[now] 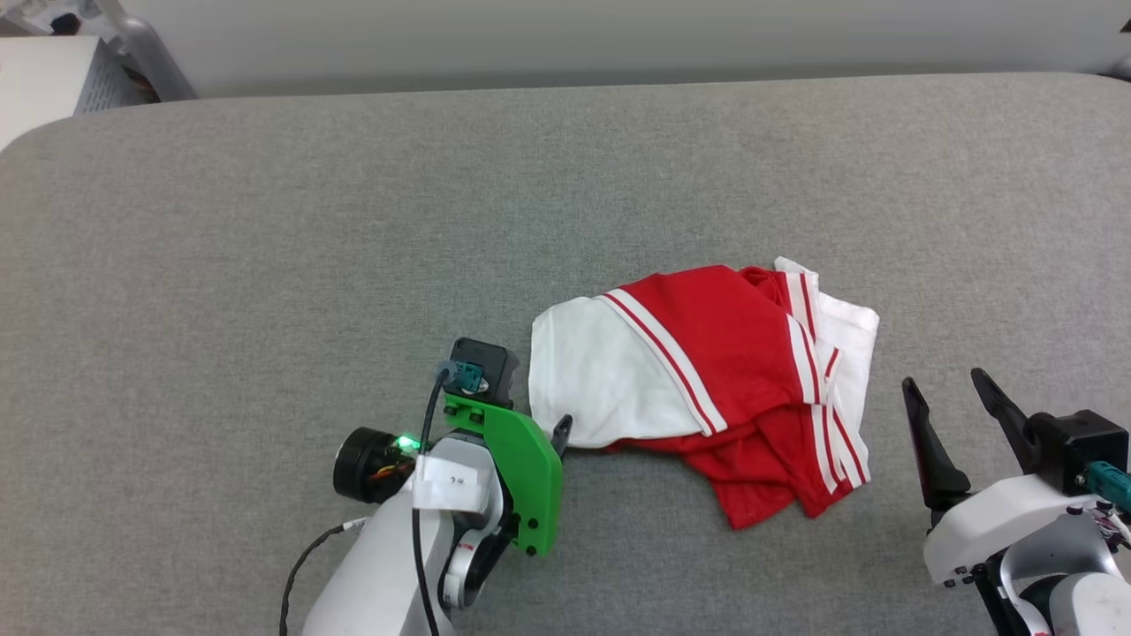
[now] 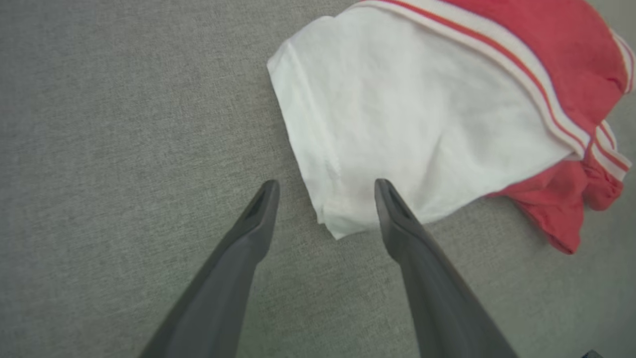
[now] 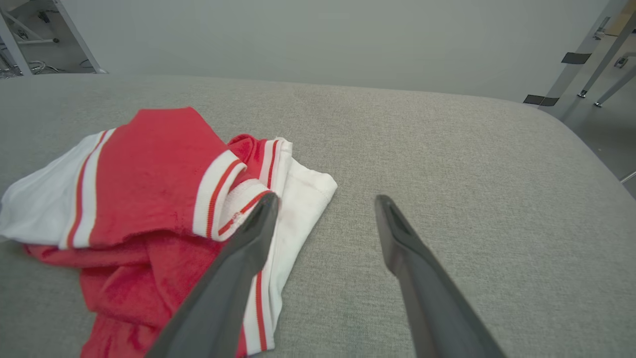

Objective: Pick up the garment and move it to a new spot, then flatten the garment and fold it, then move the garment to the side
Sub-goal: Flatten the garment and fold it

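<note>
The garment lies crumpled in a loose heap on the grey padded table, right of centre: red body, white sleeves, red-and-white striped trim. My left gripper points down at its near-left white sleeve corner. It is open, one finger on bare table and one over the sleeve's edge, holding nothing. In the head view one left fingertip shows beside the sleeve. My right gripper hovers open just right of the heap, empty. In the right wrist view the garment lies left of those fingers.
Bare grey table spreads to the left, behind and to the right of the heap. A white box stands beyond the far left corner. Metal frame legs stand past the rounded far right corner.
</note>
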Controlling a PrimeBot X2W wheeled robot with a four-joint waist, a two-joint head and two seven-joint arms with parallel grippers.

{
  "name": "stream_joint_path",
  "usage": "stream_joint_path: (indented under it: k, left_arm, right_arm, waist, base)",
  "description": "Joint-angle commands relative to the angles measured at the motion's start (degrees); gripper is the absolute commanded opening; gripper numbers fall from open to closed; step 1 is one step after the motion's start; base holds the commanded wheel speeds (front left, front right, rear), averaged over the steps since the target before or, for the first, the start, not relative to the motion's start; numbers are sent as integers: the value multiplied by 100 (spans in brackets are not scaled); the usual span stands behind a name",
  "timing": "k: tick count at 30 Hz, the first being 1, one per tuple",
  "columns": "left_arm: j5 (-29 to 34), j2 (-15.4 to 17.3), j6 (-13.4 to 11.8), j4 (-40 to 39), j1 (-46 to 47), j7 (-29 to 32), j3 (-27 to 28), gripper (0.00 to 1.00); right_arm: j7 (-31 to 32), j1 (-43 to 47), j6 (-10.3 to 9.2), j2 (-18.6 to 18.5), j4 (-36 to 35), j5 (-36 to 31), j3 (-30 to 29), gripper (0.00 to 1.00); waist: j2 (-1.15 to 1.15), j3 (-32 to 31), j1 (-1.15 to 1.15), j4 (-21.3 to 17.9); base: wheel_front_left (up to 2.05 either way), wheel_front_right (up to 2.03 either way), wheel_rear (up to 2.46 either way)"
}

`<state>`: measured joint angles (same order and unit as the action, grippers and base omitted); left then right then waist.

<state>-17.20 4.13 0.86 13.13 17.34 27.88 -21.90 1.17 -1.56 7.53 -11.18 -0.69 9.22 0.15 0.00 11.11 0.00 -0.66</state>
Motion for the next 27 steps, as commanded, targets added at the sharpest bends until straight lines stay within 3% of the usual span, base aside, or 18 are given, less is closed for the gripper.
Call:
stream_joint_path:
  k: [1,11,12,13,14,18,27]
  left_arm:
    - [66,58,-47,106,137,19,-11,100]
    - [324,156,-55,840,325,112,-280,100]
    - [332,164,-29,915,322,157,-322,91]
    - [315,168,18,989,310,217,-363,35]
    - [291,168,63,1036,298,253,-390,0]
    - [219,170,136,1155,253,250,-432,0]
    - [44,275,-92,887,31,-424,-120,0]
  right_arm:
    - [-52,-105,-4,33,2,-41,-5,100]
    - [-157,-218,-4,79,132,-117,-14,100]
    - [-167,-226,-4,86,146,-125,-15,100]
    - [-174,-233,-4,92,160,-132,-16,100]
    - [-179,-239,-4,97,169,-138,-19,100]
    - [-193,-233,-4,121,228,-170,-54,100]
    - [-186,-116,-4,164,450,-188,-44,100]
  waist:
    - [0,179,0,-118]
    - [0,347,0,-160]
    - [0,358,0,-158]
    - [0,365,0,-154]
    - [0,367,0,-147]
    - [0,311,0,-91]
    - [0,-173,0,197]
  base:
    - [0,0,0]
    - [0,0,0]
    - [0,0,0]
    - [0,0,0]
    - [0,0,0]
    - [0,0,0]
    - [0,0,0]
